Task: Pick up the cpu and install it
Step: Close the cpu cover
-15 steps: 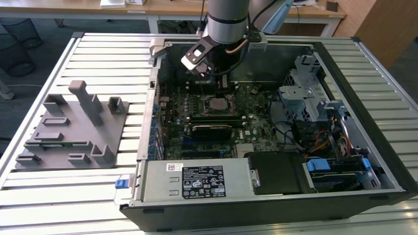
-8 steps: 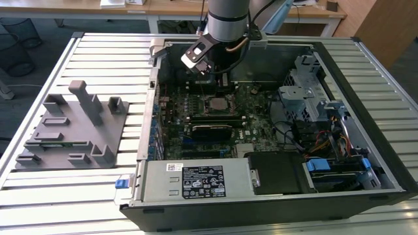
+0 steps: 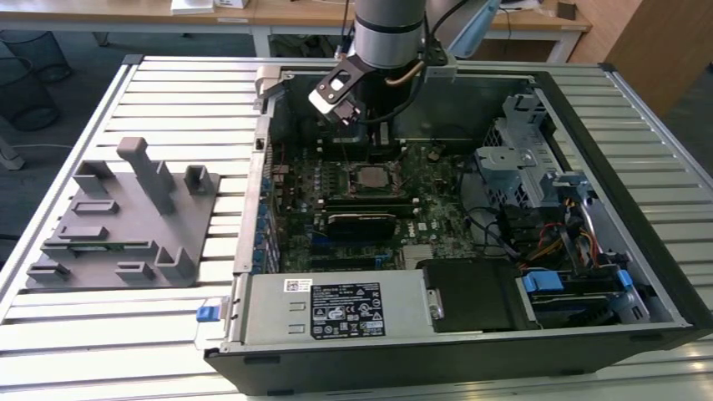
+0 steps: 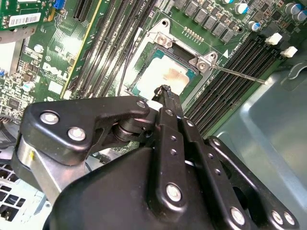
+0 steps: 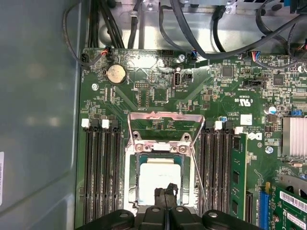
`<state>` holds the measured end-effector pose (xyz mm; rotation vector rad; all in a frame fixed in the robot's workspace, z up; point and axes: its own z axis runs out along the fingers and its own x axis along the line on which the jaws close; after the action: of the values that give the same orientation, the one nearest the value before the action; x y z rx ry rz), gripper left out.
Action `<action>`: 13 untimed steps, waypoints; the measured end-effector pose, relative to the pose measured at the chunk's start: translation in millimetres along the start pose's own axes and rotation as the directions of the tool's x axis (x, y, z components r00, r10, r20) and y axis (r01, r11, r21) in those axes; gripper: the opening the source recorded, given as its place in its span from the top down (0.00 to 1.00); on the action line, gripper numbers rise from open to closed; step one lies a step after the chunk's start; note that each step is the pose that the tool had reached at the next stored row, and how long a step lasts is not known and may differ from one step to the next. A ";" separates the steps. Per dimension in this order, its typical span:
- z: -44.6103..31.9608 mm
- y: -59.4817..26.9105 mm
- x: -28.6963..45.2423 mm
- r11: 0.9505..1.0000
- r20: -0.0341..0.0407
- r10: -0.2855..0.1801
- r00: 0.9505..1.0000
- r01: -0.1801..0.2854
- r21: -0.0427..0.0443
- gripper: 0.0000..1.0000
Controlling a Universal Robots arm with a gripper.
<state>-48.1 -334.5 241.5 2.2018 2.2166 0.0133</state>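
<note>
An open computer case (image 3: 446,363) lies on the slatted bench (image 3: 145,334), green motherboard (image 5: 144,91) inside. Just beneath the empty, clenched pincer (image 5: 166,192), the cpu (image 5: 152,173) sits in its socket (image 5: 129,163): flat, square, with a pale silver top.

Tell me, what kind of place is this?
Probably a robotics lab: an open black computer case on a slatted silver metal table, a grey cylindrical robot arm above its green circuit board, pale wooden desks behind.
</note>
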 end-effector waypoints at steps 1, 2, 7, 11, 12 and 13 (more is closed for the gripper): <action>-0.2 0.0 0.0 1.000 0.000 0.000 1.000 0.000 0.000 0.89; -0.5 0.0 0.0 1.000 0.000 0.000 1.000 0.000 0.000 0.89; -3.4 0.0 -0.1 1.000 0.000 0.000 1.000 0.000 0.000 0.89; -4.6 0.1 0.0 1.000 0.000 0.000 1.000 0.000 0.000 0.89; -4.8 0.1 0.0 1.000 0.000 0.000 1.000 0.000 0.000 0.89; -4.9 0.1 -0.1 1.000 0.000 0.000 1.000 0.000 0.000 0.89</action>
<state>-48.1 -334.5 246.4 2.2018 2.2167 0.0134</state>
